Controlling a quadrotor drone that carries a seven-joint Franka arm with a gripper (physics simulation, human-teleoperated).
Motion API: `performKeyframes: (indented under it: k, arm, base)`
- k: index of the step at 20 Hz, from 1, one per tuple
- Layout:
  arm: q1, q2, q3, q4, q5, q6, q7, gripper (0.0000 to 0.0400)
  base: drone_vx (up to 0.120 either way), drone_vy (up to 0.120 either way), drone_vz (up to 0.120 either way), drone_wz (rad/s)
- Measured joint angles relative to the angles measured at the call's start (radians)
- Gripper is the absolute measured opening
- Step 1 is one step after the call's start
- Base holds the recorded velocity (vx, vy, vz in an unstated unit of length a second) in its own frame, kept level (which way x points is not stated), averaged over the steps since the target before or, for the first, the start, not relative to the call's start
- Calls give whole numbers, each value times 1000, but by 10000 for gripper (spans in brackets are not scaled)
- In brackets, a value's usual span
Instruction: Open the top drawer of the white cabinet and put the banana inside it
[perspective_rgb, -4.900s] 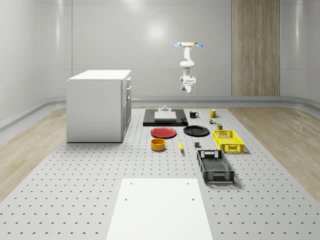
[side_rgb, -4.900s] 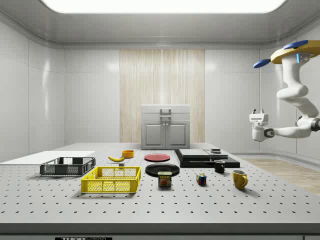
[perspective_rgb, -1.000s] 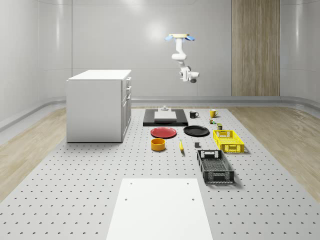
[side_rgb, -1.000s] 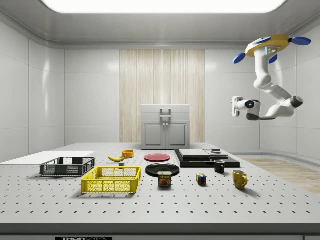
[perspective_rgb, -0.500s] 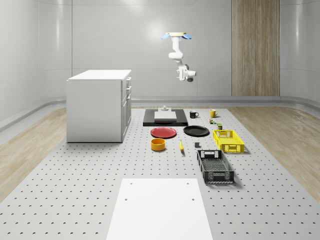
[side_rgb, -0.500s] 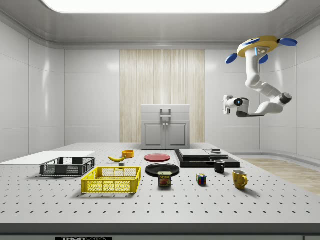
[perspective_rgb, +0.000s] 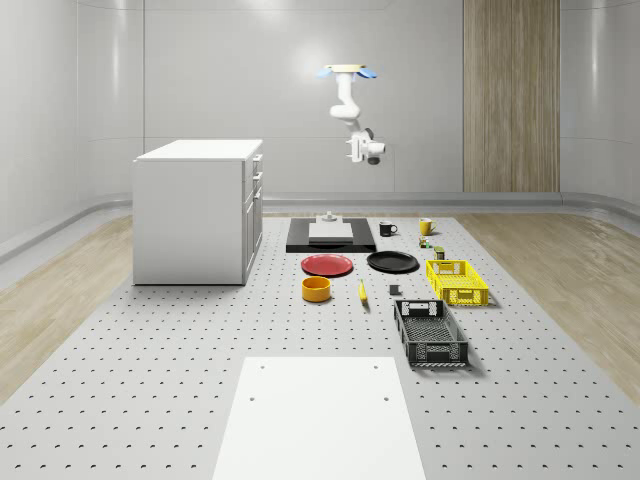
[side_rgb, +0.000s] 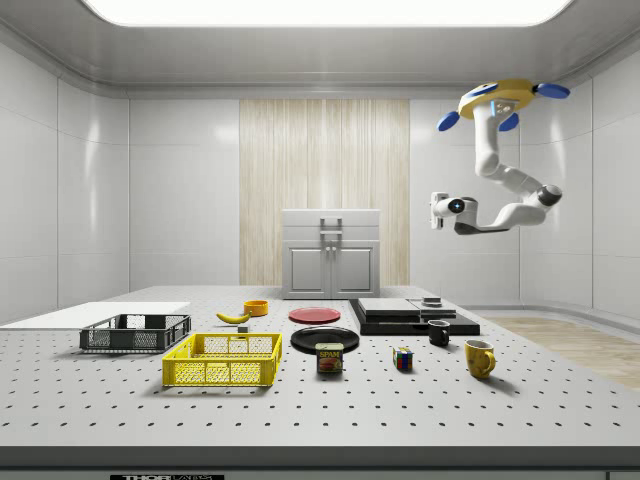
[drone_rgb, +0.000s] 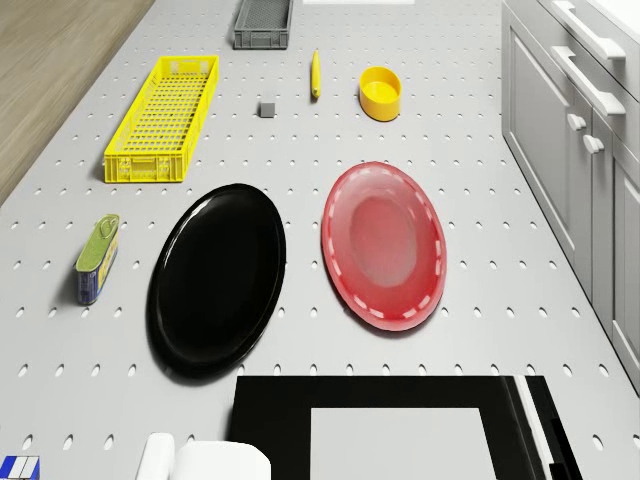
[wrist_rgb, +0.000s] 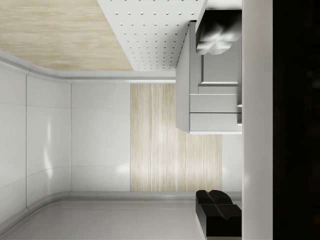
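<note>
Above the matte black slab (side_rgb: 405, 313), drone (side_rgb: 500, 101) hovering, pincer (side_rgb: 436, 210) (gap unreadable), curved banana (side_rgb: 233, 317) beyond.

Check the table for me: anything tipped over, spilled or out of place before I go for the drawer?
Nothing stands out. The banana lies flat beside the orange bowl, the white cabinet has its drawers shut, and the drone hovers high above the black slab.
</note>
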Motion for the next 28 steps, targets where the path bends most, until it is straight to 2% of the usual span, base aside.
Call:
performKeyframes:
  k: [28]
  arm:
    - [112,-107,-44,-14,-80,102,66,400]
  base:
    - [120,-120,0,0]
